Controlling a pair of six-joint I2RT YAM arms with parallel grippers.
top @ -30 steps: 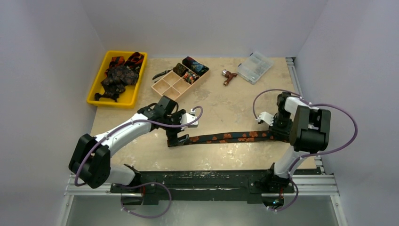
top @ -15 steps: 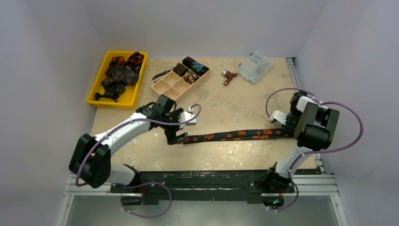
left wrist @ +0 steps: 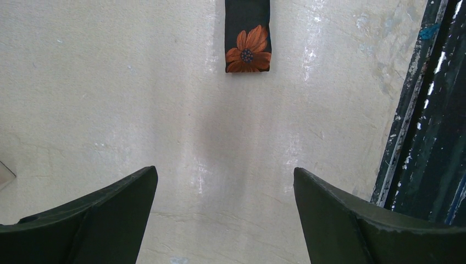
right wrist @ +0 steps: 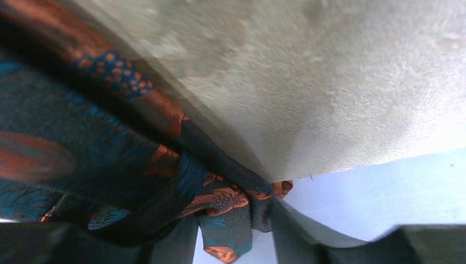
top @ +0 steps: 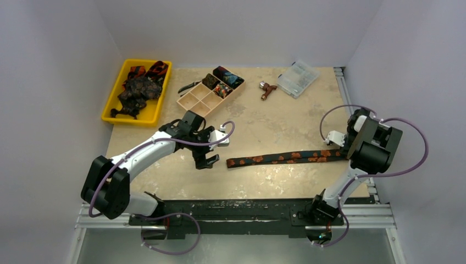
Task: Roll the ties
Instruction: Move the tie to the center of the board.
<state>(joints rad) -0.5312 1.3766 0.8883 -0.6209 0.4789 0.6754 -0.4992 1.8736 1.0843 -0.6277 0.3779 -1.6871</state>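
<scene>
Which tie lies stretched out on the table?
The dark orange-flowered tie near the arms; the others sit heaped in the yellow tray or in the wooden box.

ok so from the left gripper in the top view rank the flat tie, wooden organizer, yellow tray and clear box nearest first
1. flat tie, end just right of left gripper
2. wooden organizer, straight behind
3. yellow tray, back left
4. clear box, back right

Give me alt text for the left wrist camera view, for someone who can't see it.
The narrow end of a dark tie with an orange flower print lies at top centre on a pale table. Two dark fingers sit wide apart at the bottom with nothing between them, and a scuffed dark rail runs down the right edge.
</scene>
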